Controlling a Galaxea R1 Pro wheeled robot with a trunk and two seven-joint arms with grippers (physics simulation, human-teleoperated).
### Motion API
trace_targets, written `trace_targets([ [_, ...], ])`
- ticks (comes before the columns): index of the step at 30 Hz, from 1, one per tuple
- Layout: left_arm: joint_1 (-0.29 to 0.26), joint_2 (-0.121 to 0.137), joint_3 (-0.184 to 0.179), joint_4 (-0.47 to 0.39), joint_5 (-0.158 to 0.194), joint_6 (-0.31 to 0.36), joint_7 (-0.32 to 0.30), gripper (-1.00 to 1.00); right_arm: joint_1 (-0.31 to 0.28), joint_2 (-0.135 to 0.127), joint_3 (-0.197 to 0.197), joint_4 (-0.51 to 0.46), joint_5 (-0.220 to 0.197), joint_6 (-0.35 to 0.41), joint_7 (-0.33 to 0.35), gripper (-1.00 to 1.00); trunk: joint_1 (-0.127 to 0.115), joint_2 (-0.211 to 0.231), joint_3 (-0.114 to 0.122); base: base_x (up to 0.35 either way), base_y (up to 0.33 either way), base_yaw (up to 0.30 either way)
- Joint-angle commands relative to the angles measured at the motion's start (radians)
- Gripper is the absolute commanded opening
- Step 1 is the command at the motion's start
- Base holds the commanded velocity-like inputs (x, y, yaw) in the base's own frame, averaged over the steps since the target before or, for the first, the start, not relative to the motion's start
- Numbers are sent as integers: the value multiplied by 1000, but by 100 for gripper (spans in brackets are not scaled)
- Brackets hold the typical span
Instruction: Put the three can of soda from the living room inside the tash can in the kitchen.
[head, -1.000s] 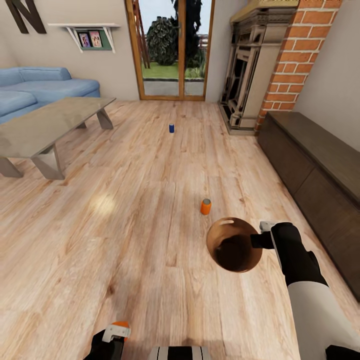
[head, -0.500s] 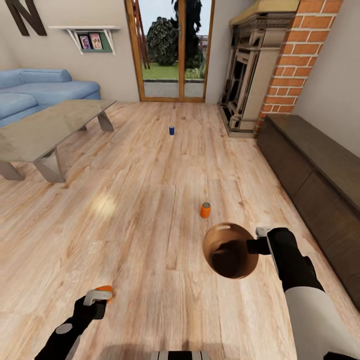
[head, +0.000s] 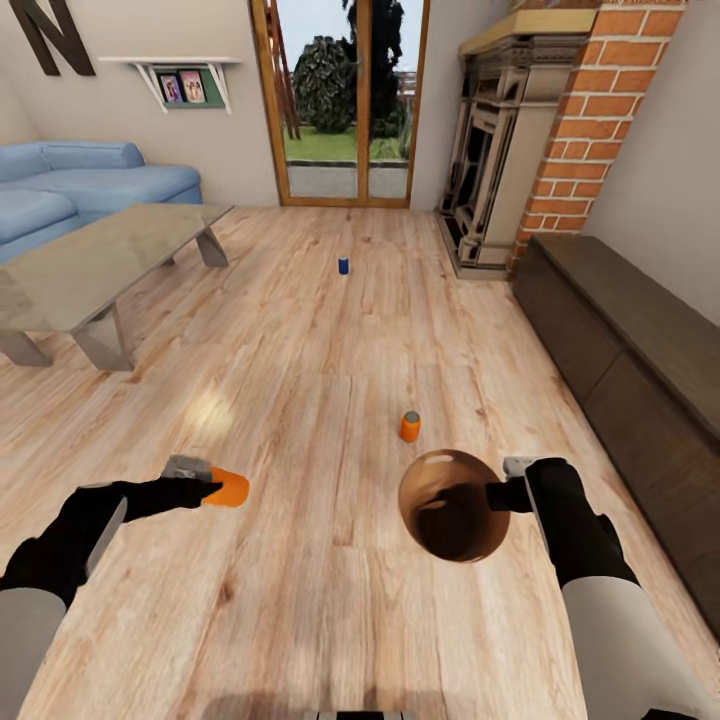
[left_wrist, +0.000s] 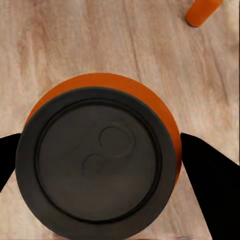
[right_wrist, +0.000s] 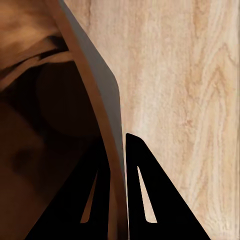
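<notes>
1. Orange can (head: 229, 488) is clamped in left gripper (head: 205, 489), held sideways above wood floor (head: 300, 380), well left of the bin. Left wrist view: fingers (left_wrist: 212, 180) press on both sides of the can body, dark can end faces camera.
2. Right gripper (head: 500, 494) is pinched on rim of tash can (head: 452, 504), one finger inside the wall, one outside. Bin is lifted, glossy brown inside facing up.
3. Second orange can (head: 410, 426) stands upright on floor just beyond the bin. Blue can (head: 343, 265) stands far off, toward glass doors (head: 345, 100).
4. Handling guess: cans light, stiff, smooth and likely slippery; grip mid-body across the round side. Bin light but rim hold may let it swing.
5. Next, probably: bring held can over bin mouth, drop it.
</notes>
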Motion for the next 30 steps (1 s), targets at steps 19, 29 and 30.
trace_targets([
  [19,-329,42,-14,-57,-11,415,-702,-100,-5,-15,150,100,-14,3,337,-100,-73,133,60,0,0,0],
  [29,-331,-34,-251,-100,-9,449,-745,-100,-7,-17,185,114,-13,3,377,-100,-111,203,91,0,0,0],
  [30,-331,-43,-269,-109,-9,458,-745,-100,-7,-17,187,115,-13,3,378,-100,-115,210,94,0,0,0],
])
